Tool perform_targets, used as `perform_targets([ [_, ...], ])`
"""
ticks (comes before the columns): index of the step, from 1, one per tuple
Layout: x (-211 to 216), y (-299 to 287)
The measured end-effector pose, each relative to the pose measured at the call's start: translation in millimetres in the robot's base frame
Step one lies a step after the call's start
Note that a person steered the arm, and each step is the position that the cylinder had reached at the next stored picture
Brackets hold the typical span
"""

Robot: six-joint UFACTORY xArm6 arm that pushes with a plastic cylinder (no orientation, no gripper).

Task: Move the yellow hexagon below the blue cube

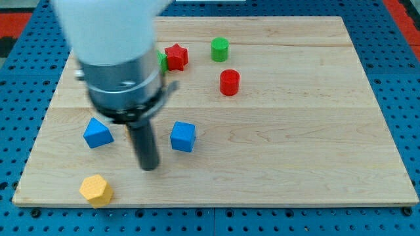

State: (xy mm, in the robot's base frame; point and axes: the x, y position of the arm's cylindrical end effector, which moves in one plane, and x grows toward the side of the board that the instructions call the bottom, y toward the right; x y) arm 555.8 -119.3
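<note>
My tip (149,167) rests on the desk (295,144) at lower left, between the yellow hexagon (96,190) below-left and the blue cube (183,136) upper-right, touching neither; there is no pincer.

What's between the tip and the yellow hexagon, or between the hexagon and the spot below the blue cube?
Nothing visible. My tip sits up-right of the yellow hexagon with bare board between; the board below the blue cube is also bare.

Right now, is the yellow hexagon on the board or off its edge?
On the board. The yellow hexagon sits flat on the wooden board by the view's bottom-left corner, inside the edge. My tip is apart, up-right of it.
</note>
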Motion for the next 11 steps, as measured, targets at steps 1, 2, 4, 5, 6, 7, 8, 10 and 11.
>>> perform_targets([
  [1,-0.1,-64.5],
  [2,4.2,-122.8],
  [4,62.6,-120.3],
  [5,62.8,-56.6],
  [6,61.9,25.7],
  [7,52.3,67.1],
  [8,60.2,20.8],
  [10,35.8,-15.4],
  [11,27.3,29.3],
])
